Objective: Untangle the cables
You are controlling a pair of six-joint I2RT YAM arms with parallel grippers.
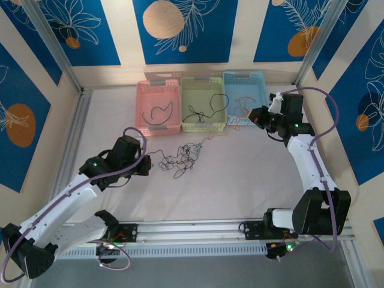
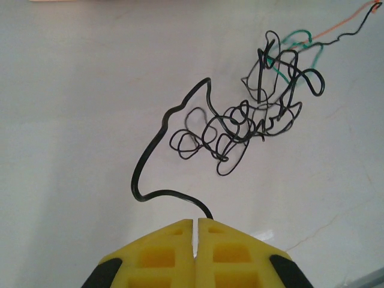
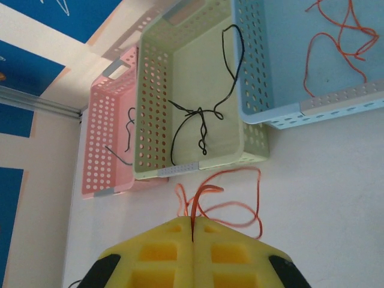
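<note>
currently teasing a black cable from the clump of cables at the middle of the counter, left end effector pinched on its end. with the right end effector, pinching an orange cable near the blue basket. next, probably lift it in and release.

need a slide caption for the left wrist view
Left claw shut on a black cable trailing from the tangled clump

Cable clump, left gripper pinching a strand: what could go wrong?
1. The left gripper is shut on a black strand that runs into the clump; pulling may tighten knots or drag it all.
2. The right gripper's orange cable trails loose loops by the green basket; they could snag its rim.
</note>
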